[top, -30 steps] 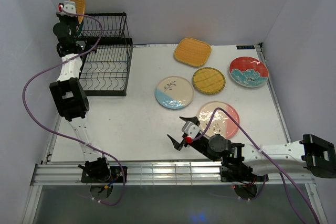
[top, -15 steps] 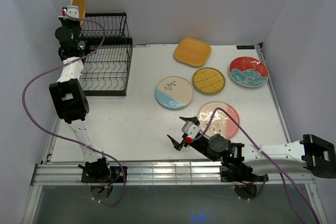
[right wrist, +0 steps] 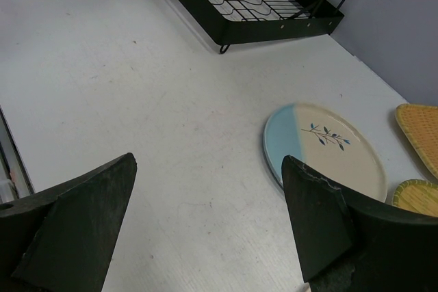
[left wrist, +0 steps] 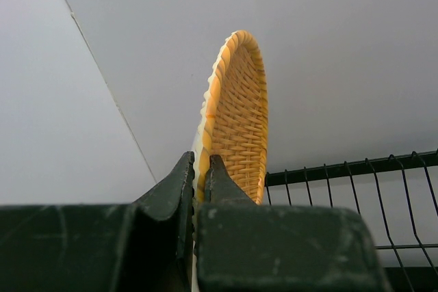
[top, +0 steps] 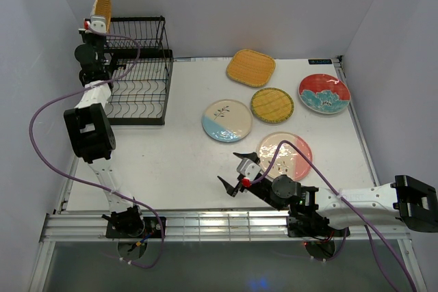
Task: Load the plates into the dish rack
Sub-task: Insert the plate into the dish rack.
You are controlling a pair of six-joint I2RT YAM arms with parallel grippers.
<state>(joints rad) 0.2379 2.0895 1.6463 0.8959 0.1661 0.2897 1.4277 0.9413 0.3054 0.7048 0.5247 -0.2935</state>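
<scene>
- Top external view, nearest my bases: my right claw [top: 233, 170] hangs low over the table [top: 171, 169], jaws spread wide and holding nothing. Its own wrist view shows only bare tabletop between the two dark fingers [right wrist: 82, 230].
- Just beyond that claw, to its right, the cream-pink plate [top: 295, 163] lies flat, with my purple cable crossing over it.
- Further out lies the cream-blue plate [top: 227, 120], flat, with a small sprig painted on its cream half. In the right wrist view it [right wrist: 327, 148] sits ahead of my right finger.
- The round woven plate [top: 272, 105] lies just beside it, and the red-teal floral plate [top: 324, 93] lies nearer the table's right edge.
- The rounded-square woven plate [top: 251, 68] lies flat close to the far edge.
- The dish rack [top: 137, 80] stands at the far left corner, with a plate already in its left end, mostly hidden.
- Farthest out, my left claw [top: 96, 24] is clenched on the lower rim of an orange woven plate [top: 102, 6]. The plate stands on edge, raised above the rack's back-left corner.
- In the left wrist view the jaws pinch that plate [left wrist: 239, 114], and the rack's top wires [left wrist: 356, 167] show to its right.
</scene>
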